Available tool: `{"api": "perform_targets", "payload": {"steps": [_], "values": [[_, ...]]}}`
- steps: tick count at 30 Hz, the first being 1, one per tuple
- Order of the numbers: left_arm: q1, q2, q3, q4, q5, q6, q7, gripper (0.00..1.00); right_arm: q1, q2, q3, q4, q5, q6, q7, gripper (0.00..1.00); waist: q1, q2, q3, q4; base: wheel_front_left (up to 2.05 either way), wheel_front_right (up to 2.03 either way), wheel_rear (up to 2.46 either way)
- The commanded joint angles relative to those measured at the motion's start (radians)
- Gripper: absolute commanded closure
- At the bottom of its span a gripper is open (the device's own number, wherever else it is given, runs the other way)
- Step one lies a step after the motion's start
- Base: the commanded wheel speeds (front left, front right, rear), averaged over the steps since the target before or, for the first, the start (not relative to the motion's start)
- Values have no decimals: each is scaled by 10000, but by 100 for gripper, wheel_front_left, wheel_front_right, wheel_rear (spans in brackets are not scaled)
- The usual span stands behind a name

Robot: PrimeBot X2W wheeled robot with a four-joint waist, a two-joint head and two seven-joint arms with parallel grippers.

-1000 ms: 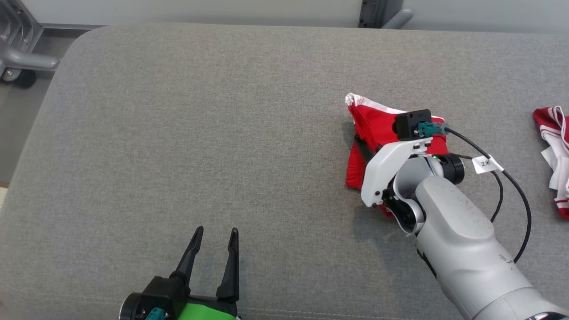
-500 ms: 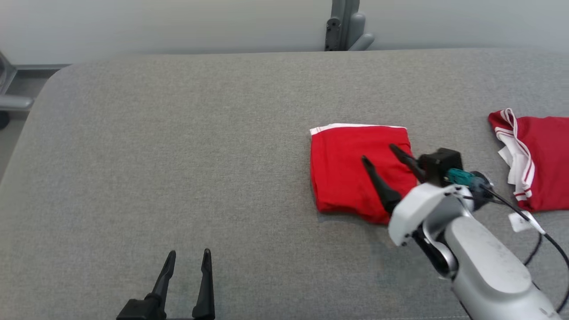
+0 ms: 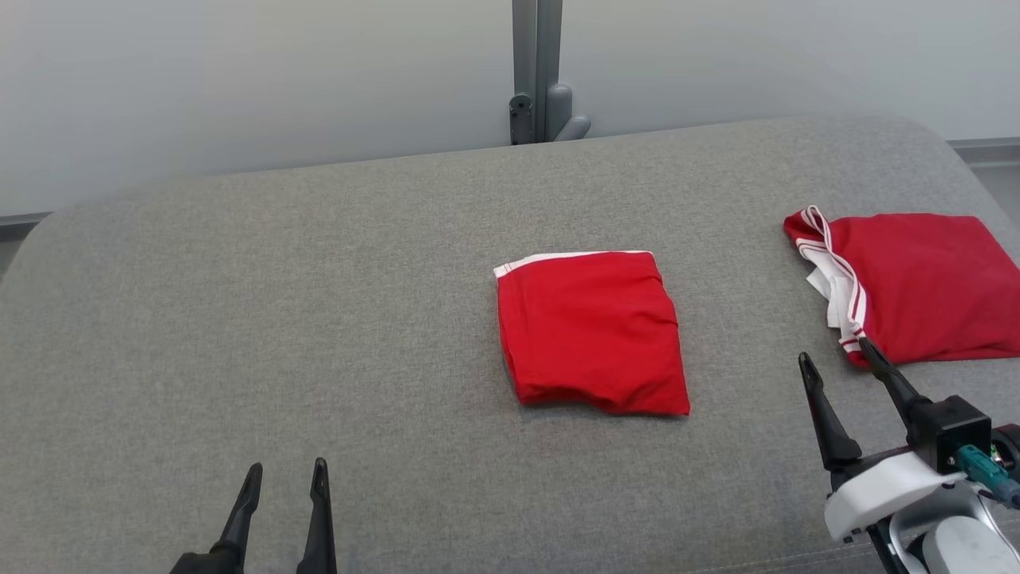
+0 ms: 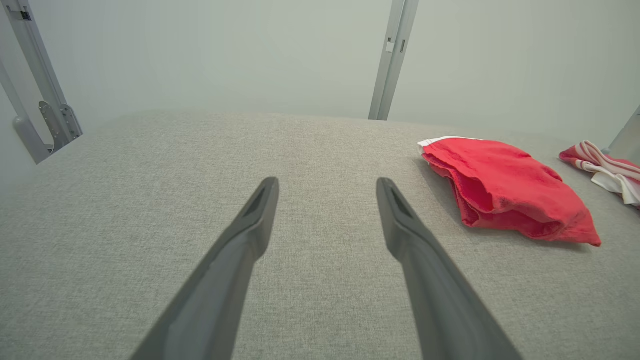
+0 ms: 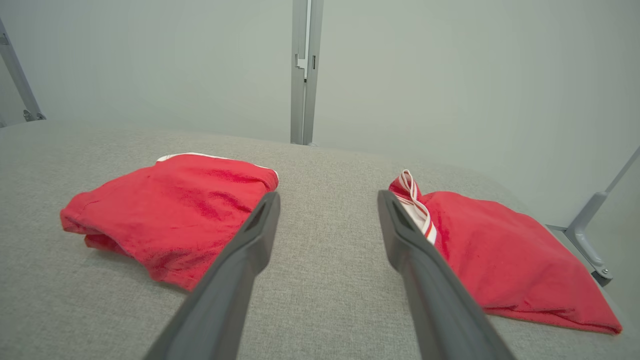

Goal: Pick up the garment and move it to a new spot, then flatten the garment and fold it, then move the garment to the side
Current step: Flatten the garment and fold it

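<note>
**A:** Where is the garment?

**B:** The folded red garment (image 3: 590, 331) lies flat in the middle of the grey fabric counter (image 3: 279, 319). Its white band runs along the far edge, and a grey post (image 3: 535, 72) stands beyond it. Nothing holds it.

**A:** And the jaws?

**B:** Both pairs are spread wide and empty. The left jaws hover nearer than the garment and well off to its left. The right jaws hover nearer than it and to its right, clear of it.

**A:** What remains, then?

**B:** The fold looks done, so I judge the move to the side is what is left (or this spot may already count as the side).

**A:** What could go wrong?

**B:** The garment's near edge bulges and its layers look loose. A pinch that catches only the top layer would likely peel the fold open on the lift. Dragging it over the rough fabric could ruck it.

**A:** Anything else?

**B:** A second red garment (image 3: 932, 287) with striped trim lies to the right of the folded one. The outer tip of the right jaws is near its closest corner, though I can't tell whether it touches. A sweep from there could snag it.
</note>
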Motion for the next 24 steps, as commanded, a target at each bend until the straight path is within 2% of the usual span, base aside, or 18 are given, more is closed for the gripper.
{"api": "perform_targets", "payload": {"steps": [1, 13, 24], "values": [[74, 64, 159, 60, 162, -101, -19, 0, 328, 99, -240, -45, -229, -6, -128, 0, 1, 87, -141, -129, 0, 0, 0], [309, -133, 804, 715, 761, -540, -9, 0, 1097, 545, -483, -342, -333, -11, -201, 0, 1, 87, -403, -35, 0, 0, 0], [288, -277, 969, 729, 1000, -782, -9, 0, 969, 911, -774, -295, -503, -9, -203, 0, 1, 87, -331, 165, 0, 0, 0]]}}
